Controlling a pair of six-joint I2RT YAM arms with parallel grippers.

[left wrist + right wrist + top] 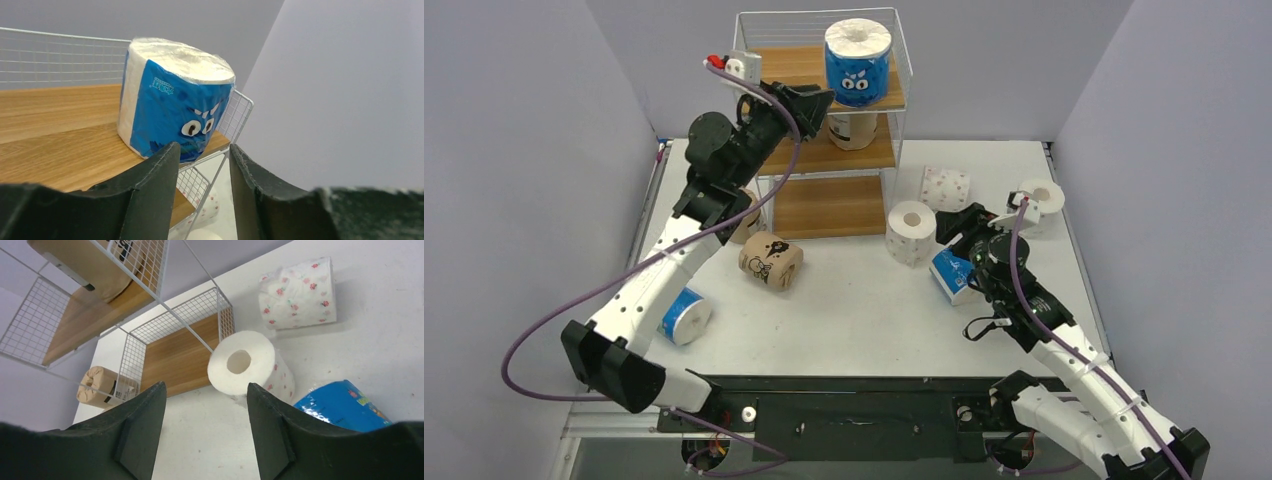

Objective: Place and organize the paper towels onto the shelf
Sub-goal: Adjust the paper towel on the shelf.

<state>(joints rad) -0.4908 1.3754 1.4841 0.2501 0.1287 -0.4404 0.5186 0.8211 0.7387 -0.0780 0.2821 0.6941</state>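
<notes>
The shelf (829, 205) stands at the back of the table. A blue paper towel roll (858, 62) stands upright at the right end of its top board, and another roll (854, 132) sits on the middle board. My left gripper (824, 100) hovers just left of the blue roll (175, 102); the jaws of this gripper (204, 147) stand narrowly apart with nothing between them. My right gripper (952, 222) is open and empty over the table, pointing at a white roll (247, 365) standing next to the shelf's bottom board (175, 357). A blue roll (345, 405) lies just to its right.
Lying on the table are two tan rolls (771, 260) (746, 215), a blue roll (686, 315) by the left arm, a flowered white roll (946, 187) and another white roll (1039, 198) at the right. Grey walls close in the table.
</notes>
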